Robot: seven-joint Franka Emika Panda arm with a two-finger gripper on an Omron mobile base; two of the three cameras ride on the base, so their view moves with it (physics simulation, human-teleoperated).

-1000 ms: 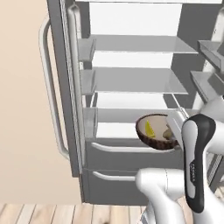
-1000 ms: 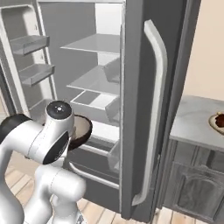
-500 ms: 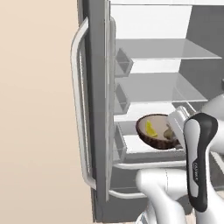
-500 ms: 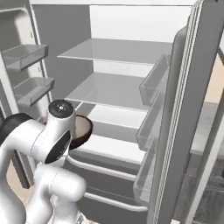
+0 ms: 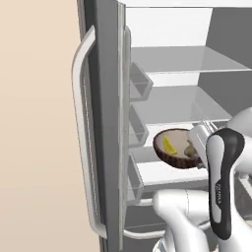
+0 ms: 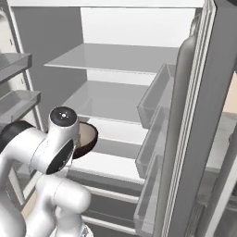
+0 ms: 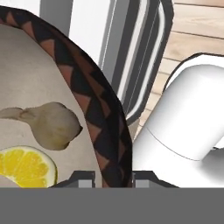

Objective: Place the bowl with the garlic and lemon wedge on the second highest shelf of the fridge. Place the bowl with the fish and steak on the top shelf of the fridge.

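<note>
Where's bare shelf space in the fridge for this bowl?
Both upper shelves look bare: the top shelf and the second shelf, bordered by the back wall and door bins. Bare lower down too, where the hand holds the bowl by the arm.

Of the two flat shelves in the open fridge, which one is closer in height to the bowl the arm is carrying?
The lower shelf, second from the top. The bowl hangs just below its front edge, while the top shelf sits well above.

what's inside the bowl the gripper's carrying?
The bowl holds a yellow lemon wedge and a beige garlic bulb, lying side by side. The gripper clamps the rim; the bowl's far left part is cropped in the hand view.
</note>
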